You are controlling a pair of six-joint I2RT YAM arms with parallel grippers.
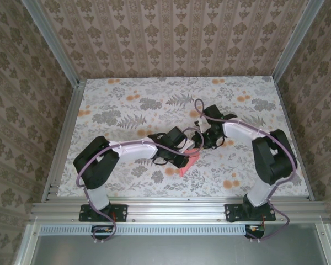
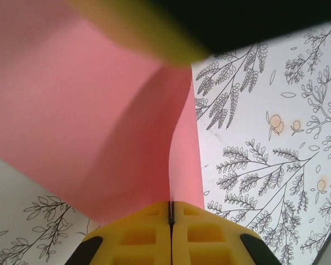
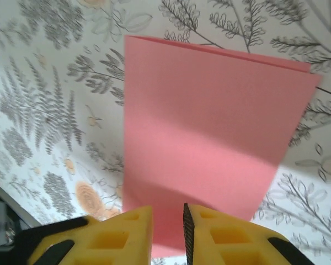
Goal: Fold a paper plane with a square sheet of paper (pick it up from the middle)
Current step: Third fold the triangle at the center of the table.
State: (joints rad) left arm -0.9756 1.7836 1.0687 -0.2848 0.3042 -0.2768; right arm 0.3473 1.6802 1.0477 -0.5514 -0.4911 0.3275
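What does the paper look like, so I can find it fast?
Look at the flowery table, then near its middle. The paper is there, pinched in the left yellow fingers. It is the only plain pink sheet, folded over, with no leaves or flowers printed on it.

Salmon paper sheet [image 3: 209, 138], folded double — bowed

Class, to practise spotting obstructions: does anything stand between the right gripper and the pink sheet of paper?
Nothing visible does. The right gripper has its fingers slightly parted at the near edge of the pink sheet of paper, with bare paper directly ahead of them. The left gripper is shut on the same sheet.
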